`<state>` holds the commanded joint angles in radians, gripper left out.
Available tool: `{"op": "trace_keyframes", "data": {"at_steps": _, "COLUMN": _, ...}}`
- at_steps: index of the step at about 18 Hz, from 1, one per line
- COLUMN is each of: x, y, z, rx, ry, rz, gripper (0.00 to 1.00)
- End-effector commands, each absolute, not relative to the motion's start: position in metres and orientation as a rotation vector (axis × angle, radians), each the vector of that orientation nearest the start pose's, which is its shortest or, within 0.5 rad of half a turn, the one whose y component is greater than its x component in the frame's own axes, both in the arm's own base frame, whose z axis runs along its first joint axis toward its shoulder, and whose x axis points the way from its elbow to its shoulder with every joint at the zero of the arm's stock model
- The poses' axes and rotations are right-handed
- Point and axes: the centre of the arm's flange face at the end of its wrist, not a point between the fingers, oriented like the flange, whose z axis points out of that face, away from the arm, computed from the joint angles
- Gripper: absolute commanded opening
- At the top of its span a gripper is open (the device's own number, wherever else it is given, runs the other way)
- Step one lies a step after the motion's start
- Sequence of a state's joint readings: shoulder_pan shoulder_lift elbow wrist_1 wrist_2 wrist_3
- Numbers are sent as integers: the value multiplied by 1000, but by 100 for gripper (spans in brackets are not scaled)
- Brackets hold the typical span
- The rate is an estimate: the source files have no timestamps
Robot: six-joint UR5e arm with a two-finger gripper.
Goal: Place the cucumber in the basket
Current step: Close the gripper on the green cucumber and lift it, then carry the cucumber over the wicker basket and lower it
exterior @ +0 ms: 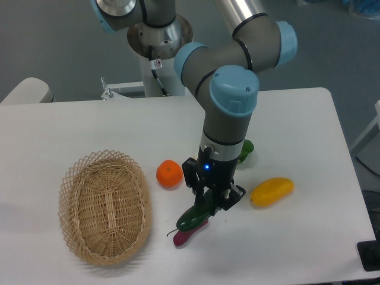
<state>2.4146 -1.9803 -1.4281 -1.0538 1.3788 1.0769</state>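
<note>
1. The arm point(228, 119) rises from a base at the top of the view, behind the table's far edge; its silver-grey links fold at a joint with light-blue caps near the upper right; from there it bends back toward the table's middle.
2. The last link hangs close to vertical, its blue cap facing the camera; a small blue light glows on the black wrist section below it.
3. The gripper point(206, 209) points down at a slight tilt, well above the tabletop; its two black fingers point(195, 189) are drawn in on the cucumber point(195, 217), which slants down to the left.
</note>
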Motion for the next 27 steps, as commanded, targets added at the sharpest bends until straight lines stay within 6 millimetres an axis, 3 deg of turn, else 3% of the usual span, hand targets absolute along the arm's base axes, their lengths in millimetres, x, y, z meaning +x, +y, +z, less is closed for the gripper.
{"op": "trace_keyframes", "data": {"at_steps": 7, "x": -352, "y": 583, "z": 353, "rx": -2942, "ry": 283, "rz": 168, "gripper": 21}}
{"op": "trace_keyframes", "data": {"at_steps": 13, "x": -271, "y": 589, "z": 336, "rx": -3036, "ry": 29, "rz": 183, "gripper": 21}}
{"op": "trace_keyframes", "data": {"at_steps": 17, "x": -226, "y": 595, "z": 302, "rx": -3100, "ry": -15, "rz": 179, "gripper": 21}}
{"op": "trace_keyframes", "data": {"at_steps": 19, "x": -212, "y": 603, "z": 287, "rx": -3120, "ry": -21, "rz": 163, "gripper": 22}}
{"op": "trace_keyframes", "data": {"at_steps": 24, "x": -185, "y": 612, "z": 285, "rx": -3122, "ry": 41, "rz": 164, "gripper": 22}}
{"op": "trace_keyframes", "data": {"at_steps": 27, "x": -171, "y": 620, "z": 275, "rx": -3123, "ry": -27, "rz": 153, "gripper": 22}}
